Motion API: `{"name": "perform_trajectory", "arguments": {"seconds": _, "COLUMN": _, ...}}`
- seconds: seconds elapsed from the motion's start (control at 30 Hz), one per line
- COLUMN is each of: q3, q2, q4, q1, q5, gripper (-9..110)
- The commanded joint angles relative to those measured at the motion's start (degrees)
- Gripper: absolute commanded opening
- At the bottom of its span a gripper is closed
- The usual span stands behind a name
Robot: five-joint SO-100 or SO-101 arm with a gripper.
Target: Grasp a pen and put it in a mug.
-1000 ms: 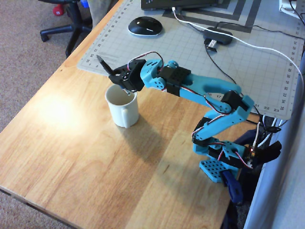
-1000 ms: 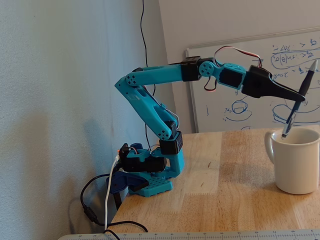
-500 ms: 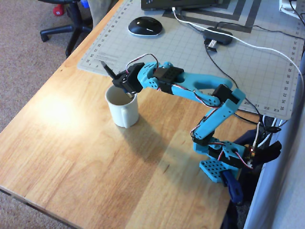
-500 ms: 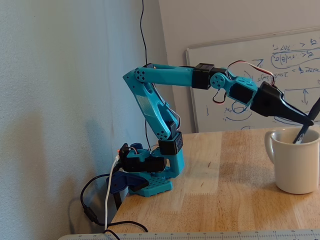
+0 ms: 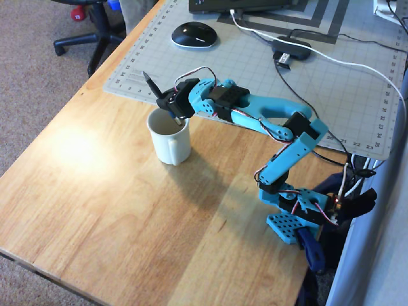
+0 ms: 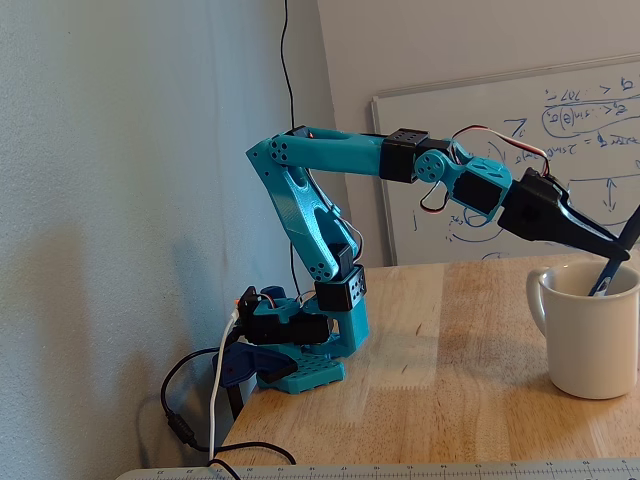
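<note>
The cream-white mug stands on the wooden table by the edge of the grey mat; in the fixed view the mug is at the far right. The dark pen leans, its upper end pointing toward the mat and its lower end inside the mug's mouth. My gripper is shut on the pen just above the mug's rim. In the fixed view the pen slants down into the mug from the gripper.
A grey cutting mat covers the far part of the table, with a black mouse, a USB hub and a white cable on it. The arm's base sits at the right edge. A whiteboard leans behind.
The gripper has come down and carried the pen's lower end deeper into the mug. The mug has shifted slightly toward the mat in the overhead view.
</note>
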Motion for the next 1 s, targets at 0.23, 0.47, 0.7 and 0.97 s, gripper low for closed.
{"name": "perform_trajectory", "arguments": {"seconds": 0.23, "q3": -5.01, "q2": 0.7, "q4": -1.14, "q1": 0.7, "q5": 0.44, "gripper": 1}}
{"name": "perform_trajectory", "arguments": {"seconds": 0.47, "q3": 1.23, "q2": 2.2, "q4": -1.23, "q1": 0.79, "q5": 0.53, "gripper": 4}}
{"name": "perform_trajectory", "arguments": {"seconds": 0.7, "q3": 3.16, "q2": 5.89, "q4": -1.32, "q1": -0.44, "q5": 0.44, "gripper": 12}}
{"name": "perform_trajectory", "arguments": {"seconds": 0.97, "q3": 3.25, "q2": 7.12, "q4": -1.32, "q1": -1.14, "q5": 0.44, "gripper": 16}}
